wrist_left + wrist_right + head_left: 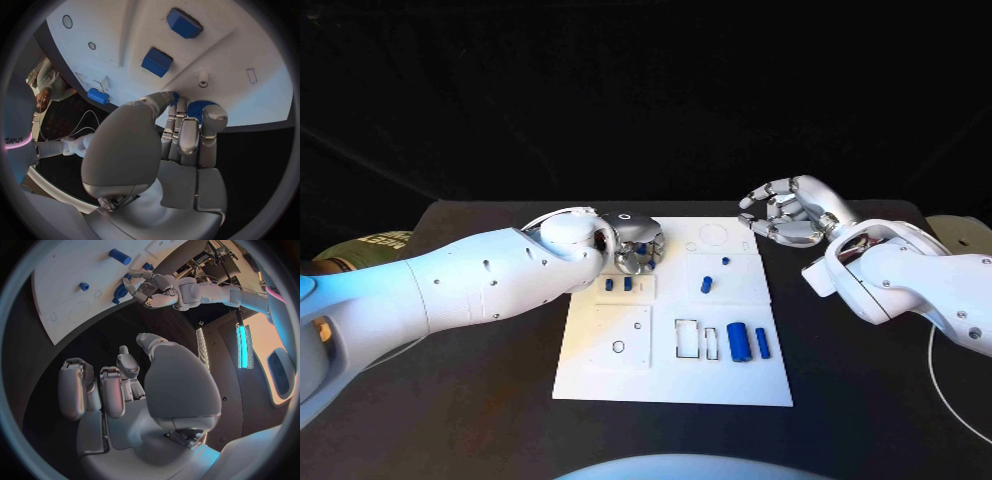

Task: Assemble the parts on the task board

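The white task board (pixel 675 380) lies in the middle of the black table. My left hand (pixel 635 245) hovers over its far left corner, its fingers (pixel 187 135) curled around a blue toothed round part (pixel 201 107). Just in front of that hand sit two small blue blocks (pixel 619 284). A short blue cylinder (pixel 708 284) and a tiny peg (pixel 726 262) lie mid-board. A thick blue cylinder (pixel 737 341) and a slimmer one (pixel 763 343) lie side by side nearer me. My right hand (pixel 790 212) hangs beyond the board's far right corner, fingers loosely bent and apart, holding nothing.
Empty outlined recesses (pixel 692 338) and round holes (pixel 619 346) mark the board's near half. An olive object with lettering (pixel 372 245) sits at the table's left edge, a pale round thing (pixel 958 230) at the right edge. A white cable (pixel 942 395) loops along the right side.
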`<control>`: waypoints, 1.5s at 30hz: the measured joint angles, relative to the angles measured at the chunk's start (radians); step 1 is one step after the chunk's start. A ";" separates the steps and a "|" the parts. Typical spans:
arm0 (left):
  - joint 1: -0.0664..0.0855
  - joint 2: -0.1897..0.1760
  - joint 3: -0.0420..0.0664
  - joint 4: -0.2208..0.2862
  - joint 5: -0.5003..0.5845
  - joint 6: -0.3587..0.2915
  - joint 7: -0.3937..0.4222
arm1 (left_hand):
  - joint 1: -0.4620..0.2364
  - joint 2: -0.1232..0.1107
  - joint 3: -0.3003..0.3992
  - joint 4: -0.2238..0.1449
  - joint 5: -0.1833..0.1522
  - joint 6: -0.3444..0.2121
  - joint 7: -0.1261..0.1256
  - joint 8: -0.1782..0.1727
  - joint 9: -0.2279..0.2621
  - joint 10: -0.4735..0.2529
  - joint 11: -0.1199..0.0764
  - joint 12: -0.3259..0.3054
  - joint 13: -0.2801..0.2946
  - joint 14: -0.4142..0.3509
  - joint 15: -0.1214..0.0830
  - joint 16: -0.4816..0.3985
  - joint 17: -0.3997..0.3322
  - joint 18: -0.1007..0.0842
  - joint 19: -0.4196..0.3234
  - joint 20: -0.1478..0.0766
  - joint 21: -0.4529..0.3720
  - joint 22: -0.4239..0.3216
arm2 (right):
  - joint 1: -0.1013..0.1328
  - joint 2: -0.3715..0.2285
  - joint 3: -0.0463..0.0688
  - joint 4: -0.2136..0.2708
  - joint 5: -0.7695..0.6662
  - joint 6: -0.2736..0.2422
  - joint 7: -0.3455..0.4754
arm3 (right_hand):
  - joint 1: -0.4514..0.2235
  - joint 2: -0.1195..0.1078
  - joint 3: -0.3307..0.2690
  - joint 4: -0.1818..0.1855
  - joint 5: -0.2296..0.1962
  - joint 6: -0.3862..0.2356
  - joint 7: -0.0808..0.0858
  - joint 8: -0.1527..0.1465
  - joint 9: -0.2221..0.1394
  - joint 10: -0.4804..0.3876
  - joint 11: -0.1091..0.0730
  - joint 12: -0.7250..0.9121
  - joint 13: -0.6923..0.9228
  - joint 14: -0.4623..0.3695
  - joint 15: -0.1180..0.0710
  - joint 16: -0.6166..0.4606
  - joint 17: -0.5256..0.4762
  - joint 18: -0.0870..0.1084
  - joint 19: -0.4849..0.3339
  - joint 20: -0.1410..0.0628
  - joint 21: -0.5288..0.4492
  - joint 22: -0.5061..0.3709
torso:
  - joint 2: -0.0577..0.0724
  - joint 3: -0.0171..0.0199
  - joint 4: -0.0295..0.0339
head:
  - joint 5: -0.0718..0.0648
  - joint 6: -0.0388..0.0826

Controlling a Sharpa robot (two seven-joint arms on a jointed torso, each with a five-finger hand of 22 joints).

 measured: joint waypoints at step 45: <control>-0.015 -0.143 0.049 0.159 0.042 -0.048 -0.007 | -0.040 -0.003 0.026 -0.010 -0.004 0.036 0.000 -0.006 -0.009 0.048 0.002 -0.061 -0.022 0.014 0.000 0.004 -0.004 0.000 0.007 0.000 0.019 0.023 | 0.000 -0.002 0.000 0.002 0.000 0.000 0.001 | 0.000 0.000 0.000 0.000 0.000 0.000 0.000 0.000 0.000 0.000 0.000 0.000 0.003 0.000 0.000 0.000 0.000 0.000 0.000 0.000 0.000 0.000 | -0.002 0.0000 0.0024 | 0.014 0.013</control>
